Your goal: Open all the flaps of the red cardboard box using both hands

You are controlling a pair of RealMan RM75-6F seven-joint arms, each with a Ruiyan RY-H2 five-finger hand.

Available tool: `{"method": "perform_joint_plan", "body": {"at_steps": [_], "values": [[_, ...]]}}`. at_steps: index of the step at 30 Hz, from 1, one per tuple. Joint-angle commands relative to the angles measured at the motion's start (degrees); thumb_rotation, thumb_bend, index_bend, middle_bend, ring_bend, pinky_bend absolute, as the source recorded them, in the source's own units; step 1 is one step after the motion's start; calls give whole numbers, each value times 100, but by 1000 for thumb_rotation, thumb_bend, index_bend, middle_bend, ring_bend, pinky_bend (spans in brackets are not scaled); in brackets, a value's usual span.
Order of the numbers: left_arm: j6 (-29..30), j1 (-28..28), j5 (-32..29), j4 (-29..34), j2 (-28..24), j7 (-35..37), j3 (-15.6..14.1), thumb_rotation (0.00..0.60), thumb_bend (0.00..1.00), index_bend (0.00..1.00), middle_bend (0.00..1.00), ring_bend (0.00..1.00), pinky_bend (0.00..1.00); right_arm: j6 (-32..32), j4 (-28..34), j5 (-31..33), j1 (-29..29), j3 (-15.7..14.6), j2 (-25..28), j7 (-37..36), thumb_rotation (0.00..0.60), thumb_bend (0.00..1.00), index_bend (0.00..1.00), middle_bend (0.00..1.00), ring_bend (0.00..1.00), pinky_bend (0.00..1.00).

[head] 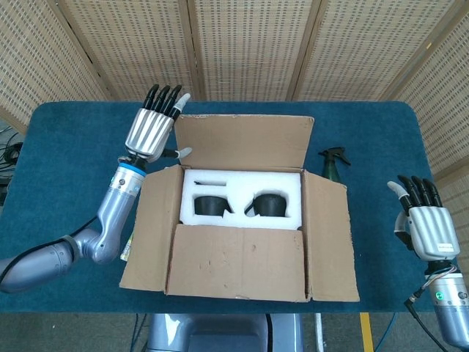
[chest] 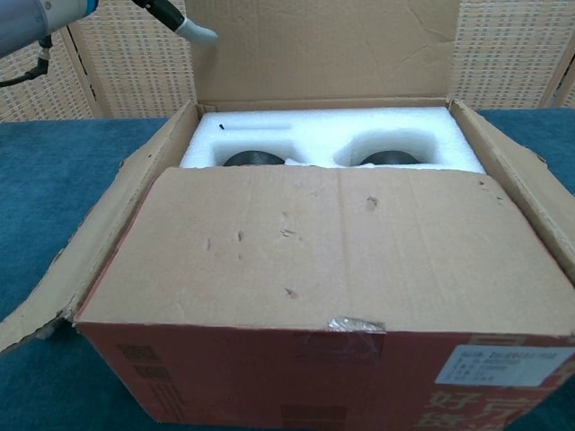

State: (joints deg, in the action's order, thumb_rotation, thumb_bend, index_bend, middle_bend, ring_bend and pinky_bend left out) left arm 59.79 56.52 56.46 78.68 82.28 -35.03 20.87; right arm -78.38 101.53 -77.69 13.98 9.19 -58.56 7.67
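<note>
Moving my left hand at the rear flap of the red cardboard box (head: 242, 220), which sits mid-table toward the near edge. All four flaps read open: rear flap (head: 245, 141) leans well back, side flaps splay out, front flap (chest: 314, 242) folds toward me. White foam insert (head: 242, 196) with two dark round items is exposed.

My left hand (head: 152, 130) is at the rear flap's left corner, fingers straight and apart, thumb just beside the flap edge; I can't tell if it touches. Gripping nothing. My right hand (head: 427, 224) is well apart near the table's right edge, fingers apart, empty.

Risk, my judgement: the rear flap is only partly folded back, so it could spring forward over the foam once unsupported. Pushing it further could slide the box toward the near edge.

Blue cloth table (head: 66, 147); spray bottle (head: 331, 162) behind the right flap; wicker screen panels (head: 242, 44) behind.
</note>
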Motion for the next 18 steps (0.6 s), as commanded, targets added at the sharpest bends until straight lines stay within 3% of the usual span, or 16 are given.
{"method": "perform_joint_plan", "body": {"at_steps": [1, 6, 13, 18], "values": [[47, -47, 44, 134, -126, -50, -56, 331, 161, 71, 0, 0, 0, 11, 4, 4, 9, 4, -12, 6, 600, 878, 146, 92, 0, 7], [125, -8, -72, 164, -203, -417, -109, 330, 162, 71, 0, 0, 0, 20, 40, -13, 21, -2, -22, 50, 600, 878, 146, 92, 0, 7], [233, 39, -105, -102, -81, -244, -29, 331, 161, 71, 0, 0, 0, -9, 92, 20, 4, 9, 3, 116, 600, 878, 147, 92, 0, 7], [-91, -38, -422, 211, -159, 267, 87, 330, 161, 91, 0, 0, 0, -39, 114, 23, -17, 9, 31, 136, 600, 878, 146, 93, 0, 7]]}}
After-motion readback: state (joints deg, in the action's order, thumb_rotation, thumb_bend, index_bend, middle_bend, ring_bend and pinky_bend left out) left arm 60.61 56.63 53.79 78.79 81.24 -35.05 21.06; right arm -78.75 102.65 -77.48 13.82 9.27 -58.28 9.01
